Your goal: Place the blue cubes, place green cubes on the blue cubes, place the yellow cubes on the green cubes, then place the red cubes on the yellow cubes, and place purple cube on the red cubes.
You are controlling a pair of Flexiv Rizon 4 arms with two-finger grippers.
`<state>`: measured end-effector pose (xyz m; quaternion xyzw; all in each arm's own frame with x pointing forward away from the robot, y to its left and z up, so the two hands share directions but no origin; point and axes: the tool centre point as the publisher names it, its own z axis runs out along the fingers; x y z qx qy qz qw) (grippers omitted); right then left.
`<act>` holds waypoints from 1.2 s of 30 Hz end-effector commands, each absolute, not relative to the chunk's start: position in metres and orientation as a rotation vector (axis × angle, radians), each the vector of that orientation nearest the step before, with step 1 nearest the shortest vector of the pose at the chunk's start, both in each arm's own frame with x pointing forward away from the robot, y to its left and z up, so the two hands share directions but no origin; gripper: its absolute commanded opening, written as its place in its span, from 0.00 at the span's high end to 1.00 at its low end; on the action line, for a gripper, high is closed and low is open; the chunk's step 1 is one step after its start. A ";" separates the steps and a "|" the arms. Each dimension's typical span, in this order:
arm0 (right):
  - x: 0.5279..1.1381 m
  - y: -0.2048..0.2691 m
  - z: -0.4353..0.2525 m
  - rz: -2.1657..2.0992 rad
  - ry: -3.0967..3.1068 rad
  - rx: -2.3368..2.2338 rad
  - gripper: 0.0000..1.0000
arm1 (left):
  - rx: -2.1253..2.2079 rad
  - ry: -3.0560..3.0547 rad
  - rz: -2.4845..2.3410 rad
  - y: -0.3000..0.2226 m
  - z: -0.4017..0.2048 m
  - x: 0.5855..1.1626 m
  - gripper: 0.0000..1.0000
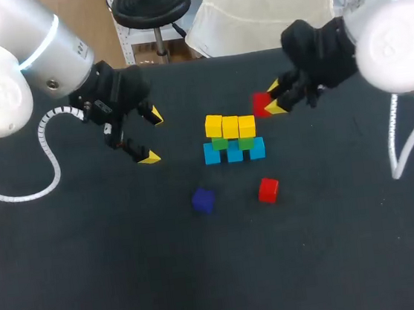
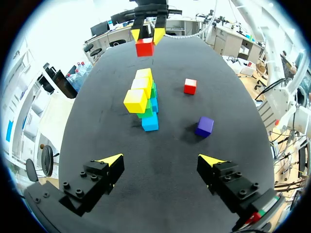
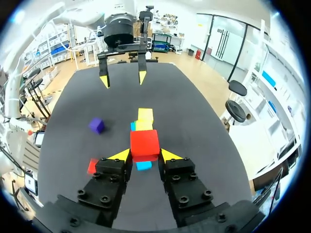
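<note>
Right gripper is closed on a red cube, fingers on two opposite sides, apparently clear of the table and just beside three yellow cubes. These rest on green cubes over blue cubes. Left gripper hangs wide open and empty, well apart. Second red cube and purple cube lie loose near the blue cubes.

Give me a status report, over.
Right gripper shut on small red cube, near the cube stack. Left gripper open, empty. Yellow cube row uncovered, path clear.
</note>
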<state>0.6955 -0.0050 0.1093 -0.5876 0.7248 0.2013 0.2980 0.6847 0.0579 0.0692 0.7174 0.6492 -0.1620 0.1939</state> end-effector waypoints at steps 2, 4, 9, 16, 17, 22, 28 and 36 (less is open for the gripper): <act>0.705 0.016 0.107 0.552 1.911 -1.573 1.00 | 2.015 1.818 -0.456 0.058 0.069 0.686 0.00; 0.704 0.020 0.108 0.549 1.911 -1.576 1.00 | 2.015 1.818 -0.456 0.058 0.069 0.686 0.00; 0.702 0.026 0.105 0.538 1.918 -1.585 1.00 | 2.015 1.818 -0.456 0.058 0.069 0.686 0.00; 0.698 0.027 0.098 0.543 1.942 -1.580 1.00 | 2.015 1.818 -0.456 0.058 0.069 0.686 0.00; 0.698 0.027 0.098 0.544 1.943 -1.579 1.00 | 2.015 1.818 -0.456 0.058 0.069 0.686 0.00; 0.698 0.030 0.095 0.547 1.944 -1.581 1.00 | 2.015 1.818 -0.456 0.058 0.069 0.686 0.00; 0.699 0.031 0.090 0.548 1.960 -1.583 1.00 | 2.015 1.818 -0.456 0.058 0.069 0.686 0.00; 0.701 0.032 0.088 0.552 1.964 -1.582 1.00 | 2.015 1.818 -0.456 0.058 0.069 0.686 0.00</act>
